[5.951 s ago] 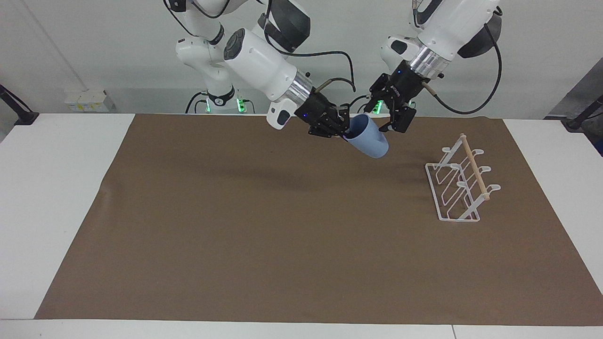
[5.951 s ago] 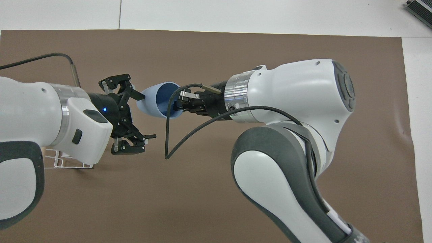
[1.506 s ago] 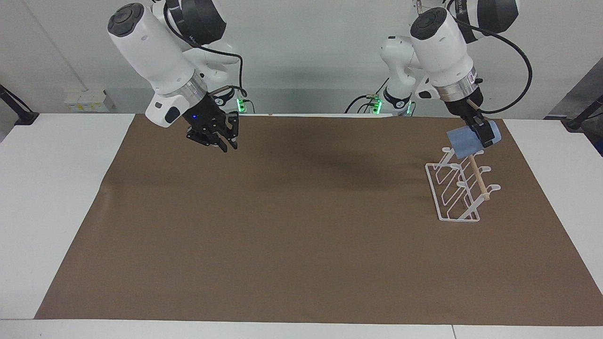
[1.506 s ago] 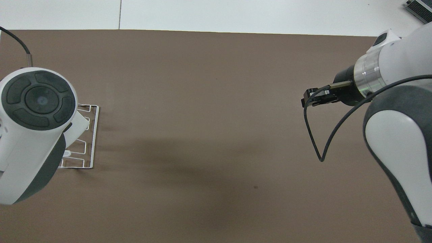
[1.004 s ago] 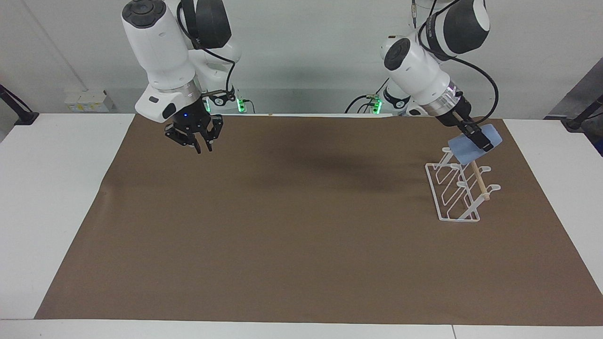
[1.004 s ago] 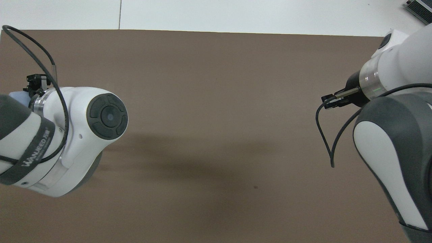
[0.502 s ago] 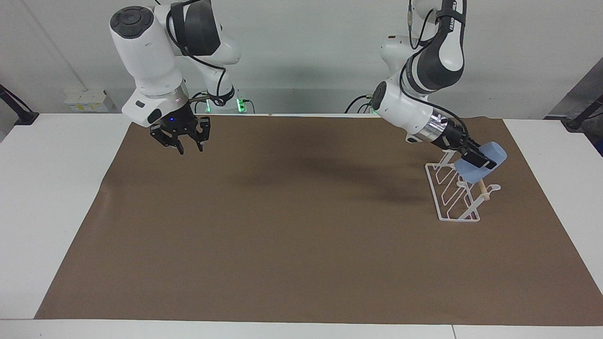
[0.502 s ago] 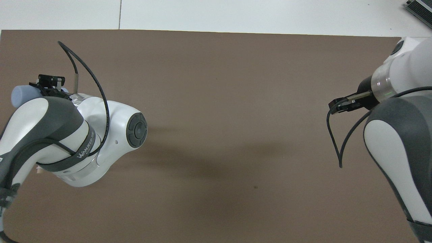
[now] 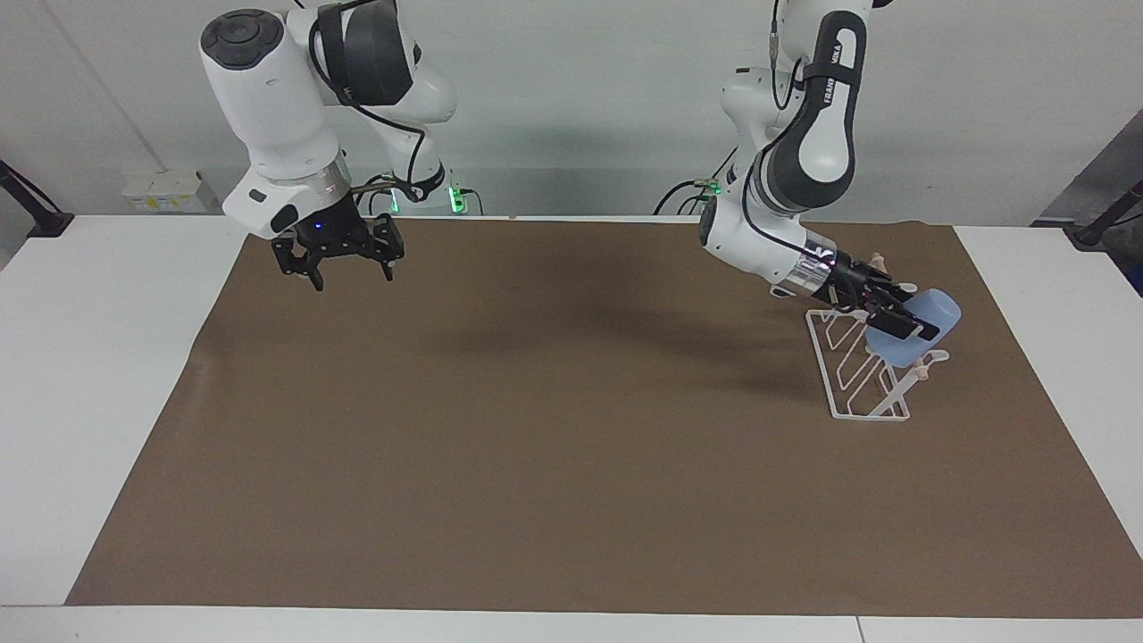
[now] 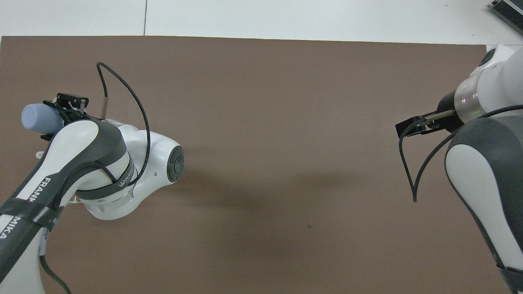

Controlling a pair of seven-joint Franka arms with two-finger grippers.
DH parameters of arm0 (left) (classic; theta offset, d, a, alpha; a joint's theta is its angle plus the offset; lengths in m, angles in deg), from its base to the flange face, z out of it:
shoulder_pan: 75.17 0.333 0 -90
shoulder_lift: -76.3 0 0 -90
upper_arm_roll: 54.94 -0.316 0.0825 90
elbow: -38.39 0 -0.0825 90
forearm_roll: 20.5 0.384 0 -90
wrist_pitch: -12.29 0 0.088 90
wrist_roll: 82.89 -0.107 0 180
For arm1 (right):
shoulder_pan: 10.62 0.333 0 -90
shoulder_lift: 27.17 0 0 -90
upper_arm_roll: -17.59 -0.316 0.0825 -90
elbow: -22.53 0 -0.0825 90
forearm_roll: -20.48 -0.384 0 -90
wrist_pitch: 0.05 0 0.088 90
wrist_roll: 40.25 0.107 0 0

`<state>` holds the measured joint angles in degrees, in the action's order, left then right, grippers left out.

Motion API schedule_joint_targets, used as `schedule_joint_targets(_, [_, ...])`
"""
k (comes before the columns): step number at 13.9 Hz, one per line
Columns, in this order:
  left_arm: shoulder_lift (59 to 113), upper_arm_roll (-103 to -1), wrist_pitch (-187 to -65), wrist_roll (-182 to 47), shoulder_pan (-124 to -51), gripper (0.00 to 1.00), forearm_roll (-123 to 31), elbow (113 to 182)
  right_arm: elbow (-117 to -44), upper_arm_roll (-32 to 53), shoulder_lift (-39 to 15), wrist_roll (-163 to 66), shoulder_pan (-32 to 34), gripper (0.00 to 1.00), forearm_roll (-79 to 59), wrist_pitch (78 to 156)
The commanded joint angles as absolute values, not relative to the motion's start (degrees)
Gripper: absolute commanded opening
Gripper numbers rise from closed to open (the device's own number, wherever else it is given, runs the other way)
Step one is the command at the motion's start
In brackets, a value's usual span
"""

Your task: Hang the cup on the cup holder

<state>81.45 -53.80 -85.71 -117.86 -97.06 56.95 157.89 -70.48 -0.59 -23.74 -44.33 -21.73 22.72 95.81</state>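
Note:
The light-blue cup (image 9: 934, 316) is tilted over the upper part of the white wire cup holder (image 9: 855, 382), against its wooden dowel (image 9: 918, 371). My left gripper (image 9: 907, 323) is shut on the cup, one black finger lying across its side. Whether a prong is inside the cup I cannot tell. In the overhead view the cup (image 10: 38, 118) sticks out past the left gripper (image 10: 62, 112), and the arm hides the holder. My right gripper (image 9: 352, 273) hangs open and holds nothing, over the brown mat near the right arm's end; it also shows from above (image 10: 409, 129).
A brown mat (image 9: 554, 446) covers most of the white table (image 9: 98, 357). A black cable (image 10: 410, 171) loops down from the right wrist.
The left arm has taken the cup from the right gripper and lowered it onto the holder's upper prongs. The right gripper has drifted toward its own end of the table and spread its fingers.

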Motion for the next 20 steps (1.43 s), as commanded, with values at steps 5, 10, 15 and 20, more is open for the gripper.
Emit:
schedule_joint_targets(5, [79.73,-53.71,-86.41,-110.41,-96.7,1.0,58.6,160.82,-71.95,-1.22,-25.15,-45.26,-22.14,1.0,22.68,97.33])
schedule_joint_targets(10, [79.46,-53.53,-85.71,-109.61,-97.23,1.0,58.07,160.47,-72.04,-1.13,-25.15,-45.43,-22.75,1.0,22.59,97.06])
schedule_joint_targets(15, [74.98,-53.44,-83.61,-101.3,-98.45,1.0,46.32,158.81,-72.04,-1.04,-25.15,-45.43,-22.66,1.0,22.59,96.98])
schedule_joint_targets(20, [70.51,-53.53,-81.48,-93.43,-98.2,1.0,32.52,156.6,-72.04,-1.04,-25.15,-45.43,-22.75,1.0,22.59,97.06])
